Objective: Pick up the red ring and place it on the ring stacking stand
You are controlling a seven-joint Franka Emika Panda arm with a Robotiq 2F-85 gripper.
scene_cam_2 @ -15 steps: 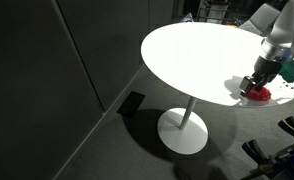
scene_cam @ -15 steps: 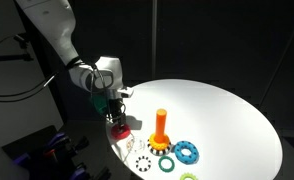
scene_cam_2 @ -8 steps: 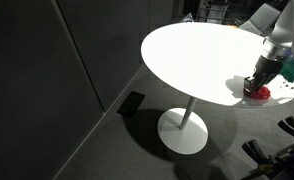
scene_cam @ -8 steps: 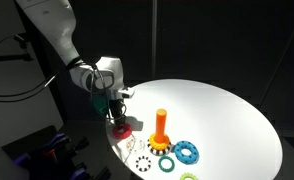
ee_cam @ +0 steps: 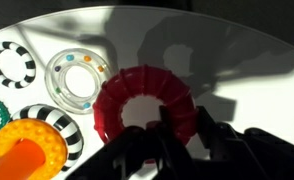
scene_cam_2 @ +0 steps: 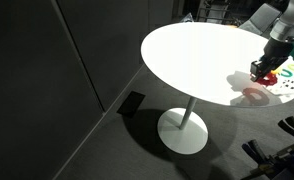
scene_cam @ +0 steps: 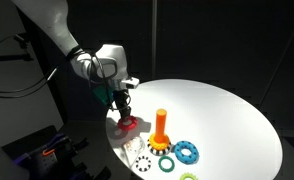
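Note:
The red ring (ee_cam: 137, 100) hangs a little above the white table, with my gripper (ee_cam: 182, 128) shut on its rim. In both exterior views the red ring (scene_cam: 129, 125) (scene_cam_2: 271, 76) sits under the gripper (scene_cam: 124, 113) (scene_cam_2: 264, 69), and its shadow falls on the table below. The ring stacking stand (scene_cam: 161, 126), an upright orange peg on a wider base, stands just beside the ring. In the wrist view the stand (ee_cam: 25, 152) shows at the bottom left corner.
Around the stand lie a blue dotted ring (scene_cam: 187, 152), a green ring (scene_cam: 165, 163) and a black-and-white striped ring (scene_cam: 144, 163). A clear ring with beads (ee_cam: 75, 80) and another striped ring (ee_cam: 12, 65) lie near the table edge (scene_cam: 115, 140). The round table (scene_cam_2: 187, 50) stands on one pedestal.
The gripper has shut on the red ring, lifted it off the table and carried it slightly towards the stand.

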